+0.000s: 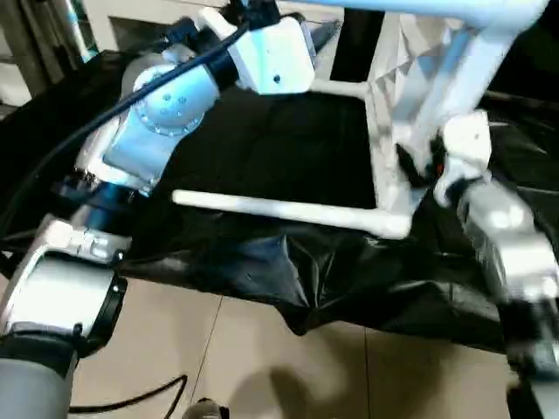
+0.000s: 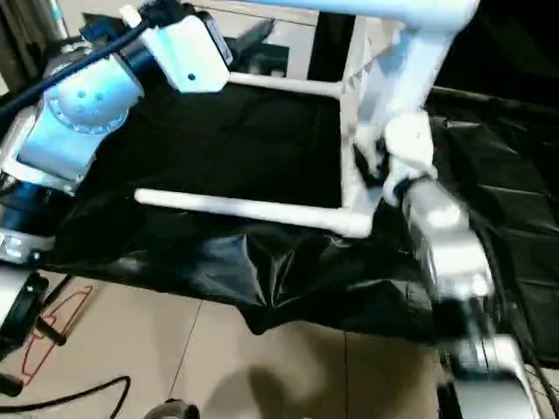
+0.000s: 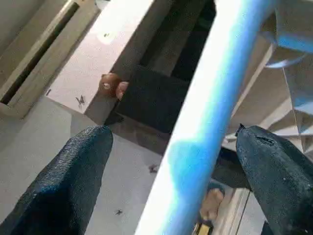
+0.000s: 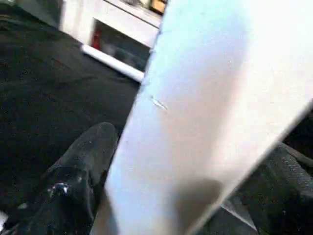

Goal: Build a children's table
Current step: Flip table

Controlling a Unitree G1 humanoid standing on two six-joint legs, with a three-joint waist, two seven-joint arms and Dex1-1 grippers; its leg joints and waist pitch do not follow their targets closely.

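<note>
The children's table lies on its side on the black-draped work table (image 1: 262,148). Its white tabletop (image 1: 382,148) stands on edge, ribbed underside (image 1: 410,52) facing left. The white tube legs point left: a near one (image 1: 288,209) low over the cloth, a far one (image 1: 336,87), and an upper one (image 1: 419,7) along the top. My left gripper (image 3: 171,132) is open around the upper leg (image 3: 205,112), with gaps on both sides. My right gripper (image 1: 419,166) is half open around the tabletop's near rim (image 4: 195,122), a black finger (image 4: 83,166) pressed against it.
The black cloth hangs over the work table's front edge (image 1: 297,297), creased below the near leg. Beige floor tiles lie beneath, with a dark cable (image 1: 131,397) and red marks (image 2: 52,332). Pale furniture stands behind the work table (image 2: 288,35).
</note>
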